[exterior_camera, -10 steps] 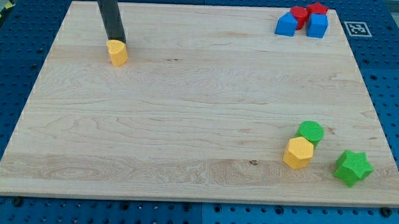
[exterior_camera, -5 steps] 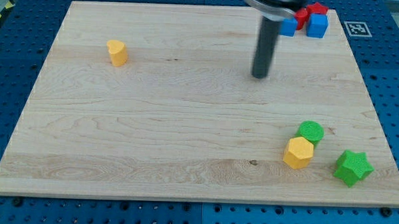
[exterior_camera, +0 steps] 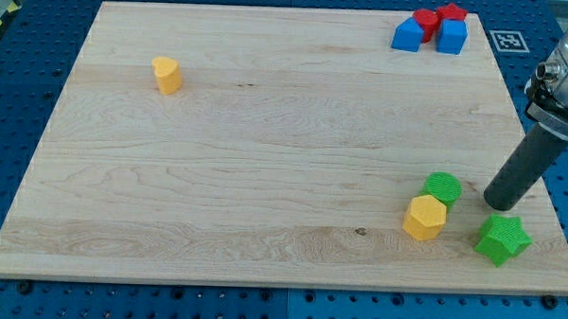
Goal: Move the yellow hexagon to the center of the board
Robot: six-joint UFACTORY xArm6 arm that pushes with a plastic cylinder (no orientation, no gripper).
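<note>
Yellow hexagon [exterior_camera: 425,217] flat on surface [exterior_camera: 265,168], near the view's bottom right, well apart from centre. Squat, no clear long axis; one flat face toward the view's bottom. Green cylinder [exterior_camera: 442,188] touching hexagon at its upper right. My tip [exterior_camera: 499,202] down on surface to hexagon's right, just beyond cylinder, just above green star [exterior_camera: 502,238]. Likely staged for a leftward push toward centre; cylinder may get swept along. No pincer fitted, so no open or closed state. Small yellow block [exterior_camera: 168,75] far to hexagon's upper left; red and blue blocks [exterior_camera: 431,30] far above.
</note>
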